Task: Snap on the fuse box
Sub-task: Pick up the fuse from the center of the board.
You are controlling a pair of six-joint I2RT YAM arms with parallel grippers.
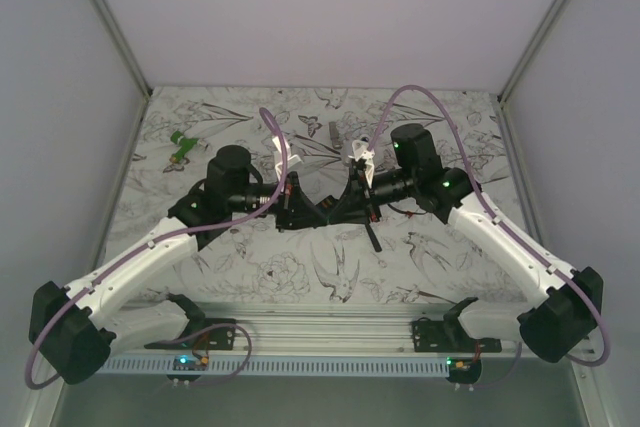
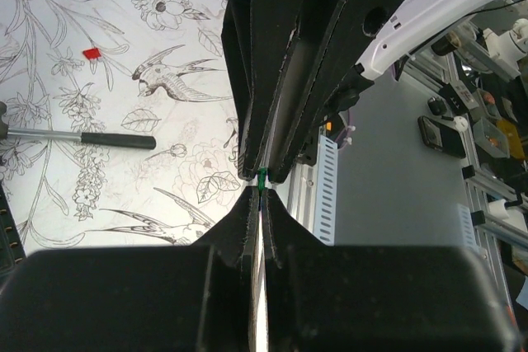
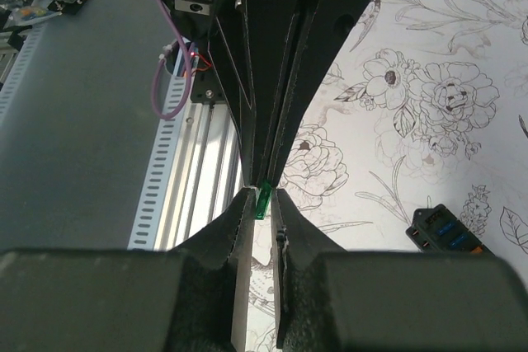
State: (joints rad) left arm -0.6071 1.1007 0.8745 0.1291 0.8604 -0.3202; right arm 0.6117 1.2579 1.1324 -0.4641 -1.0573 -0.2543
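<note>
The fuse box [image 3: 445, 232], a small black box with blue inserts, lies on the flower-print table at the lower right of the right wrist view; in the top view it shows partly, just behind the gripper tips. Both grippers meet tip to tip above the middle of the table. My left gripper [image 2: 261, 190] [image 1: 318, 210] is shut on a small green plastic piece [image 2: 261, 177]. My right gripper [image 3: 262, 195] [image 1: 341, 210] faces it, jaws a narrow gap apart around the other end of that green piece [image 3: 263, 200], which leans on one finger.
A black-handled hammer [image 2: 82, 136] and a small red bit [image 2: 91, 53] lie on the table beside the left gripper. A green item [image 1: 180, 147] sits far left, a grey piece [image 1: 495, 119] at the back, near the middle. The aluminium rail [image 1: 330, 332] runs along the near edge; walls enclose the table.
</note>
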